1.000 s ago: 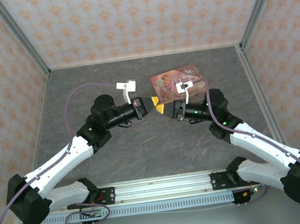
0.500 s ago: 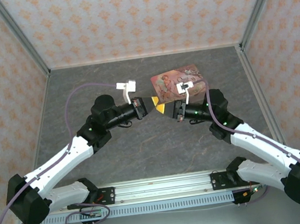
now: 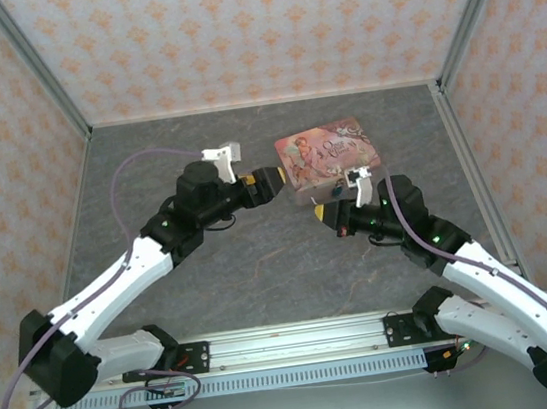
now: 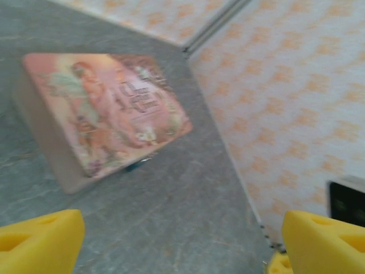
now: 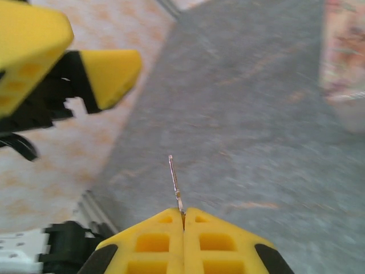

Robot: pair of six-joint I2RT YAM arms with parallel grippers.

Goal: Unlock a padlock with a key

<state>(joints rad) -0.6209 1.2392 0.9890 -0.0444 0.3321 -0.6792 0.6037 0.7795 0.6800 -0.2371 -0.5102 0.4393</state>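
While the right gripper (image 5: 183,216) pinches the thin key (image 5: 174,180) between closed fingers and the left gripper (image 4: 181,242) hangs wide open, the padlock (image 4: 137,166) lies against the pink tin (image 4: 108,108), so the left likely must grasp it before insertion

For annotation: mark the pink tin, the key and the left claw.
pink tin (image 4: 108,108), left wrist view, middle of the illustrated lid.
key (image 5: 176,184), right wrist view, on its thin metal blade.
left claw (image 4: 182,242), left wrist view, midway between its open yellow fingertips.
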